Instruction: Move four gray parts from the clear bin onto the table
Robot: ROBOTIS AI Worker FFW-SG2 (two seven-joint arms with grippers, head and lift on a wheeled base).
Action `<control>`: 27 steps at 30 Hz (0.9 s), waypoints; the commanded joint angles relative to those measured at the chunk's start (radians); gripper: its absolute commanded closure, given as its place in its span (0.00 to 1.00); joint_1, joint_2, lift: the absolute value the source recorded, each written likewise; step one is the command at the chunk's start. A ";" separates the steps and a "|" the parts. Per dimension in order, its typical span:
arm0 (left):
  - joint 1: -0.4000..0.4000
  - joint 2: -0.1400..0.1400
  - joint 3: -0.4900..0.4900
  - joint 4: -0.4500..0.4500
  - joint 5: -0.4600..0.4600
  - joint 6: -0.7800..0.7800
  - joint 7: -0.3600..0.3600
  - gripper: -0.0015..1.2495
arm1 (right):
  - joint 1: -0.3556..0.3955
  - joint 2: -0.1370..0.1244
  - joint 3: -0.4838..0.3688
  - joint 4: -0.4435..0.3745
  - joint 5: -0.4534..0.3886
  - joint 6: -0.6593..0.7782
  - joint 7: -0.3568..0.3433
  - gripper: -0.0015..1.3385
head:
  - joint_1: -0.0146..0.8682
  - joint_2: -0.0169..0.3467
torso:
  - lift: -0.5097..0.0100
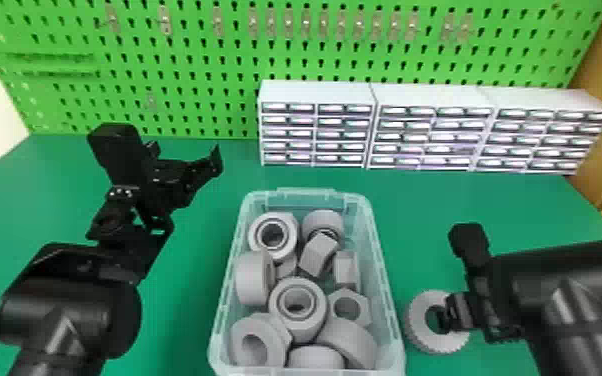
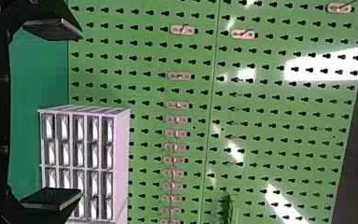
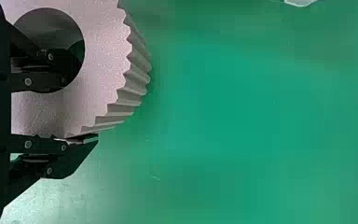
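Gear [image 1: 417, 325] of gray, probably light, stiff and grippy plastic, sits between the right pincer's [image 3: 81, 105] fingers, pinched sensibly through its ring wall, hole to teeth, while the left pincer [image 2: 81, 113] gapes empty beyond the clear bin [image 1: 385, 280].

The left end effector [image 1: 184, 155] is spread wide, the right end effector [image 1: 452, 321] clamped.

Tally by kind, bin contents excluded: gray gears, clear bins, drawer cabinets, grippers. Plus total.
Gray toothed ring gear, at the right gripper: 1
Clear plastic bin: 1
White multi-drawer cabinets, side by side: 3
Black two-finger grippers, the right gripper and the left gripper: 2
Total: 7
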 commanded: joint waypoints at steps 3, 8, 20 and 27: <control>-0.003 -0.001 -0.004 0.004 0.001 0.000 -0.003 0.08 | 0.000 0.000 0.003 0.001 0.009 0.001 0.000 0.78 | 0.78 0.14 | 0.89; -0.003 -0.001 -0.004 0.004 0.003 0.000 -0.004 0.08 | 0.000 0.000 0.006 0.001 0.012 0.001 0.000 0.68 | 0.78 0.14 | 0.89; -0.003 -0.001 -0.003 0.005 0.004 0.000 -0.009 0.08 | 0.010 0.000 0.003 0.001 0.009 0.001 0.000 0.35 | 0.78 0.14 | 0.89; -0.003 -0.001 -0.003 0.005 0.004 0.000 -0.011 0.08 | 0.010 0.000 0.006 0.001 0.023 0.001 0.000 0.35 | 0.78 0.14 | 0.89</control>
